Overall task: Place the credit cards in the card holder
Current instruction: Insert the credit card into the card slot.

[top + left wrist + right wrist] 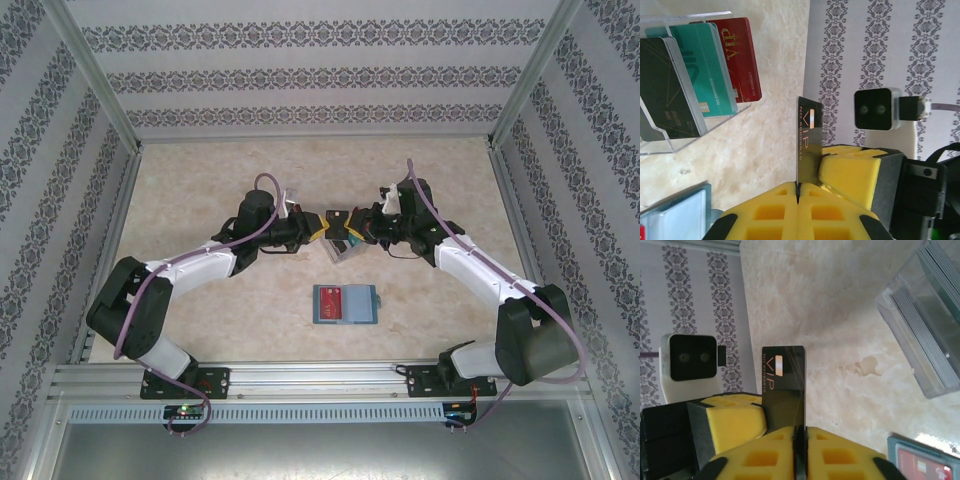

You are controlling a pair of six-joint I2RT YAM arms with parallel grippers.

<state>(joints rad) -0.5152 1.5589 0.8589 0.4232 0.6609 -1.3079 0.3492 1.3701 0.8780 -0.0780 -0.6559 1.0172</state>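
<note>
Above the middle of the worktop (200,190), the left end effector (797,192) is pressed together on a black credit card (808,142). The right end effector (800,434) has the same card in its narrow slit, but I cannot tell whether it grips. The card holder (345,305) lies flat nearer the arm bases.

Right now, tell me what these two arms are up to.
The two arms meet in the middle over a black VIP card, apparently handing it over. The left gripper is shut on the card. The right gripper has its fingers on either side of the same card, but whether they grip it cannot be told. More cards, teal, red and dark, stand in the clear tray beside them. The teal card holder lies flat nearer the bases, with what looks like a red card in it.
</note>
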